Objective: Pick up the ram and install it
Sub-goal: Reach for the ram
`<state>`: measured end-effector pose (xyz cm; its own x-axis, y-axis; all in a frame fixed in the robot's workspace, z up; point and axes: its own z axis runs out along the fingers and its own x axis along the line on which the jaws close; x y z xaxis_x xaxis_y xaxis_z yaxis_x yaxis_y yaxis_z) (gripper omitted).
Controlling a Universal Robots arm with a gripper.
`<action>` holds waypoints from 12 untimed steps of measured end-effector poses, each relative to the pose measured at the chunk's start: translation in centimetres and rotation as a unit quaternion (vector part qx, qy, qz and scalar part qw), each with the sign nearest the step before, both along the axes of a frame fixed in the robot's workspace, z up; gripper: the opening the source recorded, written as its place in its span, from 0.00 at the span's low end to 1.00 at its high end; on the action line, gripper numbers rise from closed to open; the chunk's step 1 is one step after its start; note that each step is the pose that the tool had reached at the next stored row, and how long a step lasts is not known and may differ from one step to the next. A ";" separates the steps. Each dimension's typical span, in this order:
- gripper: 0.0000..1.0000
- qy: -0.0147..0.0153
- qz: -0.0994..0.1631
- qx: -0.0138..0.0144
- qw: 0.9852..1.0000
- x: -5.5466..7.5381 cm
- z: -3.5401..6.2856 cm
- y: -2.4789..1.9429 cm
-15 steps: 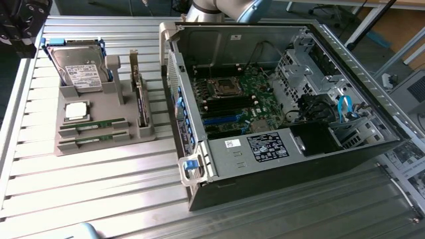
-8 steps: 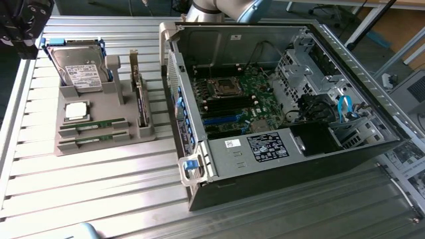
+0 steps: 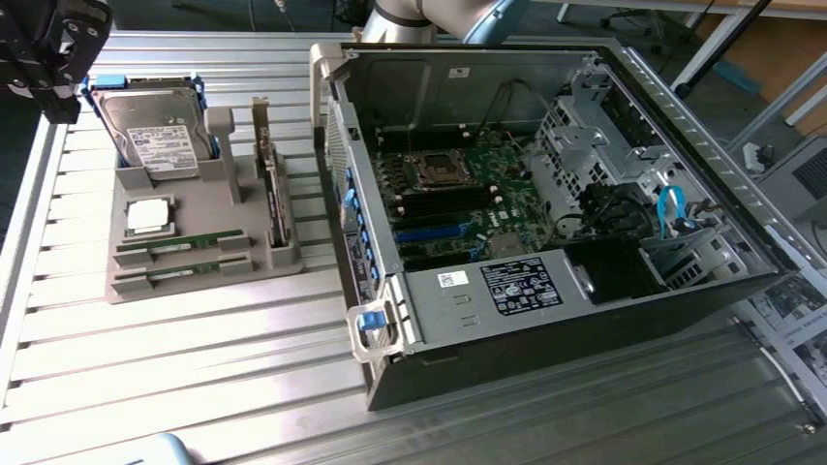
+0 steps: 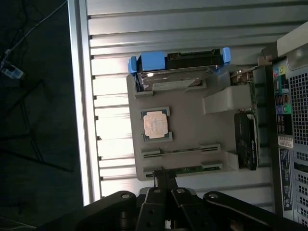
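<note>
An open computer case [image 3: 517,320] lies on the slatted tabletop [image 3: 194,368] with its motherboard [image 3: 478,194] exposed. Beside it, a grey holder [image 3: 200,208] carries a hard drive [image 3: 155,140], an upright card [image 3: 271,184] and a silver processor [image 3: 149,215]. Two parallel slots hold the ram [image 3: 181,241] and a second stick [image 3: 181,274]. The gripper [image 4: 165,177] hangs above the holder, jaws clenched on nothing.

One end of the ram [image 4: 187,169] nearest the gripper [image 4: 166,175] is hidden behind it, and the gripper itself is cut off by the picture's edge in both views.
</note>
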<state>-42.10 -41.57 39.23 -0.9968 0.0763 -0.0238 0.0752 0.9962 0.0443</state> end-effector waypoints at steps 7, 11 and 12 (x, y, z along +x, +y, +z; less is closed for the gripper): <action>0.11 0.001 0.000 0.000 1.000 0.6 0.00 -0.85; 0.11 0.003 0.000 0.000 1.000 1.1 0.00 -1.39; 0.11 0.003 0.000 0.000 1.000 1.3 0.00 -1.49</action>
<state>-40.84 -43.06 39.24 -0.9969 0.0763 -0.0175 0.0755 0.9962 0.0438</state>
